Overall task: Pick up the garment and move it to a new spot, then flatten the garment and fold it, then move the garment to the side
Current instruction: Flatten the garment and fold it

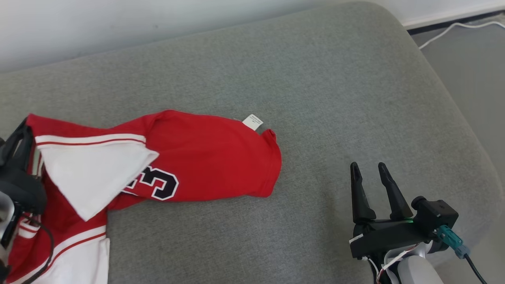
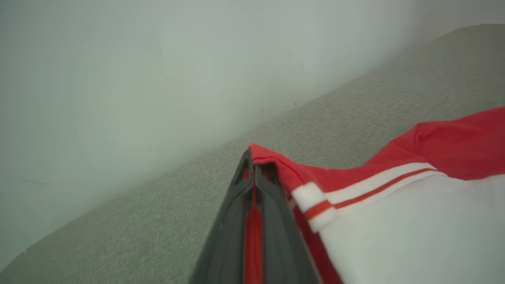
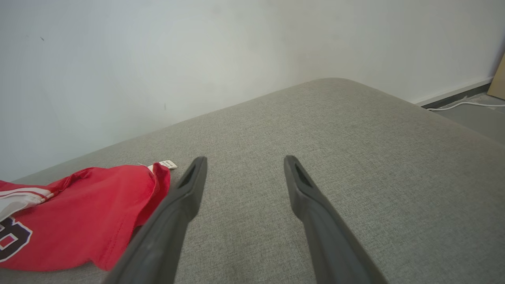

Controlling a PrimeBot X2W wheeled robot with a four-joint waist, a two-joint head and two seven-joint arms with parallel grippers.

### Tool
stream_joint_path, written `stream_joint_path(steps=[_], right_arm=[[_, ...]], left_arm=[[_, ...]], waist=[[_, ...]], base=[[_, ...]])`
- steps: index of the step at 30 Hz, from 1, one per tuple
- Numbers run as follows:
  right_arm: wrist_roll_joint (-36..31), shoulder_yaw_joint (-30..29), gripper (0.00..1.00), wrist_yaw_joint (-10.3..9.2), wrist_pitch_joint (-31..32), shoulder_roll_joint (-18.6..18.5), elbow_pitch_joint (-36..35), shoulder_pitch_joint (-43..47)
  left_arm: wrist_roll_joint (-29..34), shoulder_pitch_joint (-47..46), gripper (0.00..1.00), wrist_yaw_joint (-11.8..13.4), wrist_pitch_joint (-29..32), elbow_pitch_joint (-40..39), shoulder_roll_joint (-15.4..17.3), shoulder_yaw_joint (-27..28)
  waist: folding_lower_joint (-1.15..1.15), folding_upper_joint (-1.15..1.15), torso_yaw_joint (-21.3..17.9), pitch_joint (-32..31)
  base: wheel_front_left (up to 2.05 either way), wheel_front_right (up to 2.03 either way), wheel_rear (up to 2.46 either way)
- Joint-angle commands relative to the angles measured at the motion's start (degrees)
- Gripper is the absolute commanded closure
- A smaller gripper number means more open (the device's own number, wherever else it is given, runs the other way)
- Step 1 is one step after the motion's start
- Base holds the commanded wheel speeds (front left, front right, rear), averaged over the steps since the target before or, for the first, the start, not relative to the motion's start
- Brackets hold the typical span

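Grey woven-fabric cushion (image 1: 315,79), broad, rounded corner, beneath both claws. Crumpled red sleeveless basketball jersey (image 1: 205,157), white side panel folded over black white-edged numerals, lies well left of right gripper (image 1: 369,167), not touching it. At left gripper (image 2: 251,163): fingers pressed together, pinching jersey's red edge just beside striped trim; edge looks slightly raised off cushion, hard to tell. Fingers of right gripper spread, holding nothing, over bare cushion. Small white label (image 1: 253,121) at jersey's end nearest right gripper.

A grey fabric cushion (image 1: 335,98) meets a white wall (image 1: 118,23), with a white cable (image 1: 437,36) on the floor (image 1: 469,75).
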Motion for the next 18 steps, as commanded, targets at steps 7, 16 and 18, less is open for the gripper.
stream_joint_path(steps=[7,16,18], right_arm=[[0.1,0.2,0.00,0.00,-0.1,-0.1,0.0,-0.8],[-0.8,-0.6,0.00,0.00,-0.1,-0.1,0.3,0.1],[-0.9,-1.0,0.00,0.00,-0.1,-0.1,0.4,0.4]], left_arm=[[-1.0,-2.5,0.00,0.0,-1.5,8.0,1.8,-0.6],[-1.9,0.6,0.00,0.0,-1.5,5.6,1.2,0.9],[-2.7,2.5,0.00,0.0,-1.5,3.1,1.0,2.2]], waist=[[-0.01,0.00,-2.1,1.6],[-0.01,0.00,-1.1,0.0],[-0.01,0.00,-0.5,-0.7]], base=[[0.00,0.00,0.00],[0.00,0.00,0.00],[0.00,0.00,0.00]])
